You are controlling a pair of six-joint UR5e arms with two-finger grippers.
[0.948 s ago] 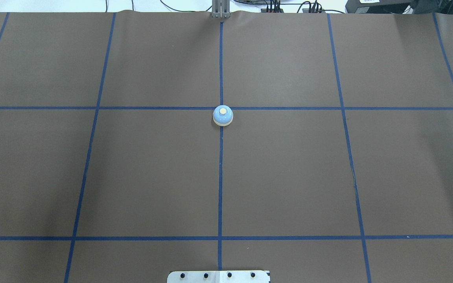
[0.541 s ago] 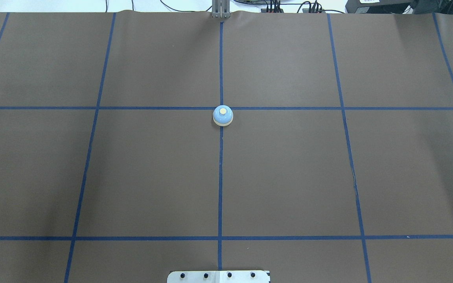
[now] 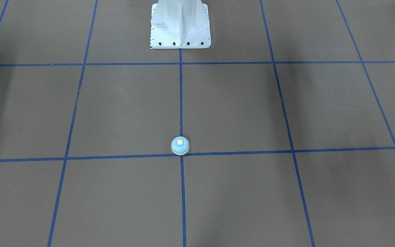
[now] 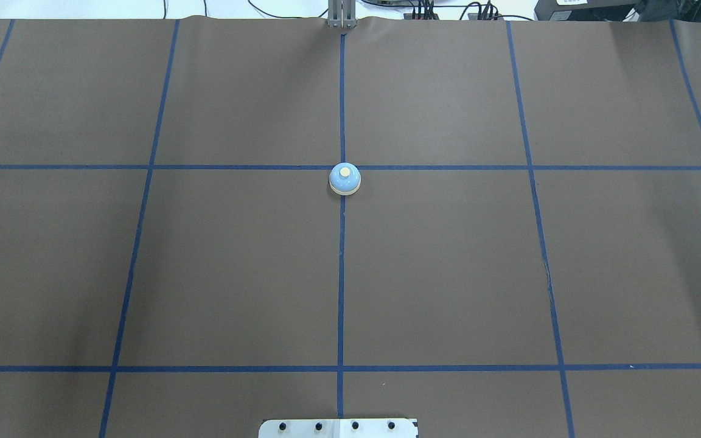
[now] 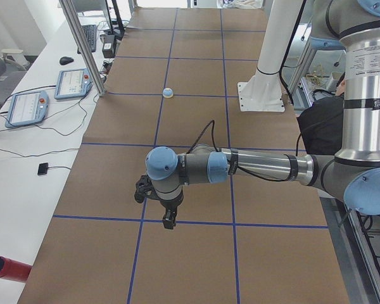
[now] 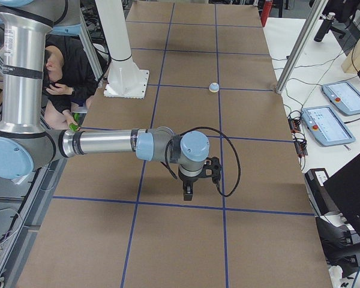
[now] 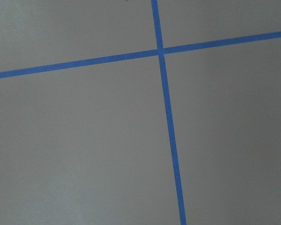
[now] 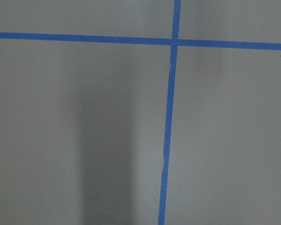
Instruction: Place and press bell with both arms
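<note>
The light-blue bell (image 4: 345, 179) with its cream button stands upright on the brown mat at the crossing of two blue tape lines, and also shows in the front view (image 3: 180, 145). Nothing touches it. Neither arm shows in the overhead or front views. In the left side view my left gripper (image 5: 169, 221) hangs above the mat, far from the bell (image 5: 168, 93). In the right side view my right gripper (image 6: 188, 195) hangs likewise, far from the bell (image 6: 213, 87). I cannot tell whether either is open or shut. Both wrist views show only mat and tape.
The white bolted pedestal (image 3: 180, 24) stands at the robot's edge of the table. A metal post (image 5: 82, 44) and teach pendants (image 5: 73, 82) are at the far side. A person (image 6: 66, 66) sits behind the pedestal. A red cylinder (image 5: 6, 269) lies off the mat.
</note>
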